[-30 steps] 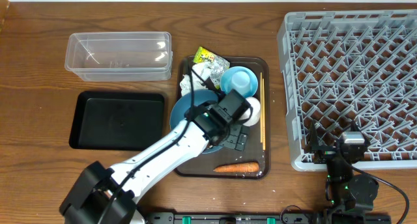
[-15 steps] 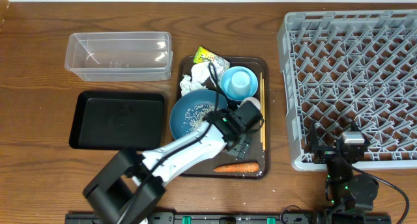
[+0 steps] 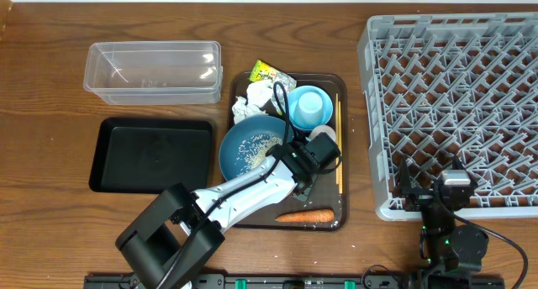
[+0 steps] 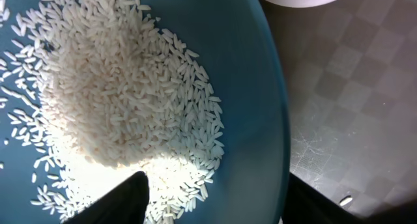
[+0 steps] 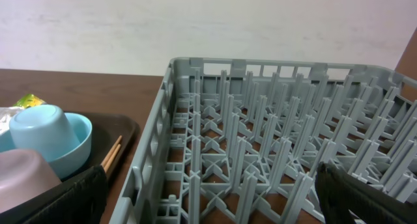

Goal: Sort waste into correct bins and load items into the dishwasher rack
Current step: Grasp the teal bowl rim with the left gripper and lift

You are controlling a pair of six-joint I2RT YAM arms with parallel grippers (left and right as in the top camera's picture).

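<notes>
Left arm [image 3: 239,191]: a long white tube-shaped link set between chunky matte-black joint housings, with a blocky black base [image 3: 160,243] and a black wrist. A thin black cable [image 3: 280,102] arcs out of the wrist. The left jaws appear in the left wrist view as two dark, rounded tips. Right arm [image 3: 445,234]: compact and black, topped by a small grey block [image 3: 455,180], with tiny green lights [image 3: 437,231] on its body. The right jaws are plain matte black
</notes>
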